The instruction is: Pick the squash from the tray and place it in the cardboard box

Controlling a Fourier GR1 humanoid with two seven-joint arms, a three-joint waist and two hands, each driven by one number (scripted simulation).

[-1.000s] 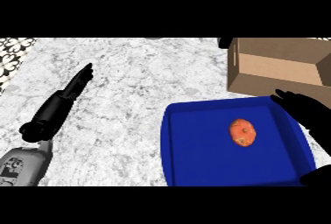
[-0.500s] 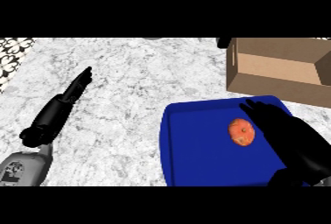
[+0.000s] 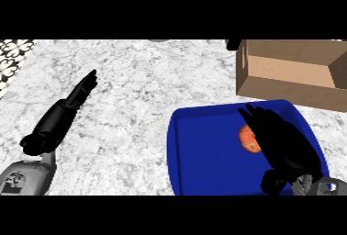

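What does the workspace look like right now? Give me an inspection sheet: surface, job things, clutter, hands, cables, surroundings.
Surface: grey-white marbled counter.
Job's things: blue tray at lower right; orange squash lies in it, partly hidden by the right hand. Open cardboard box at upper right, beyond the tray, with nothing visible inside.
Clutter: a dark shape at the top edge beside the box, too cropped to identify.
Hands: right hand is over the tray, fingers straight, covering the squash's right side; contact cannot be told. Left hand is at the left over the counter, fingers straight, holding nothing.
Cables: nothing seen.
Surroundings: black-and-white patterned surface at the top left corner.
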